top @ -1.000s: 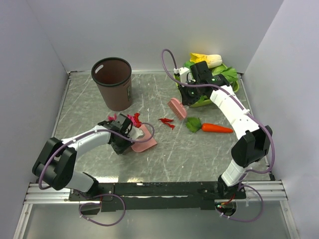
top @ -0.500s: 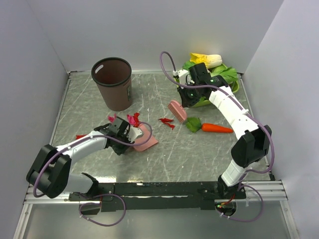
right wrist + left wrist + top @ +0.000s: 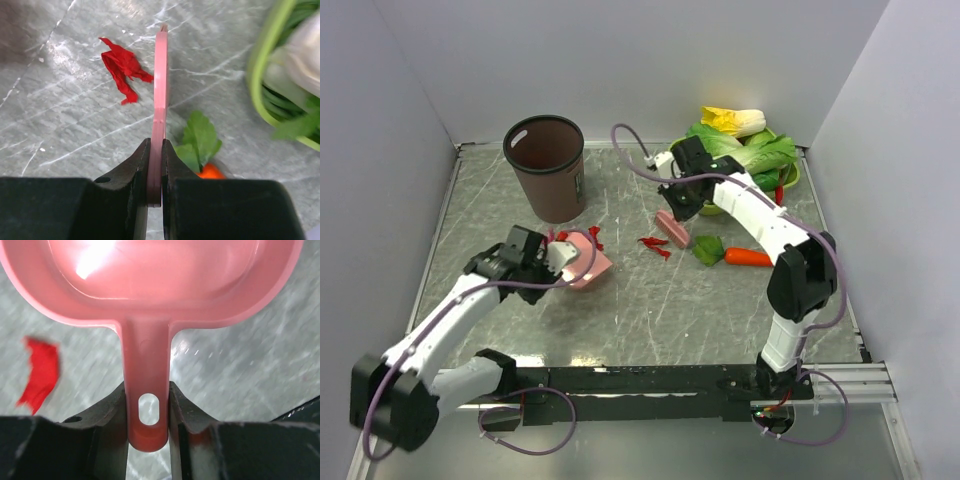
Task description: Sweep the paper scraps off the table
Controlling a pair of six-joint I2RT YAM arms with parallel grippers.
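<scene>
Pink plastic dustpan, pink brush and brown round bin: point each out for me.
Pink plastic dustpan (image 3: 148, 365): left wrist view, on its handle.
Pink brush (image 3: 160, 85): right wrist view, on its thin edge.
Brown round bin (image 3: 552, 190): top view, on its outer wall.

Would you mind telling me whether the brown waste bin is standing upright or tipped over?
Upright: the brown waste bin stands on its base, its round mouth facing up.

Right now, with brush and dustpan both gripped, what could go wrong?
1. The left tool clamps the dustpan only by its thin handle; it could pivot and spill the paper scraps seen near its rim.
2. The carrot and its leaves lie right beside the brush in the right tool; a sweep at the red scrap may drag them along.
</scene>
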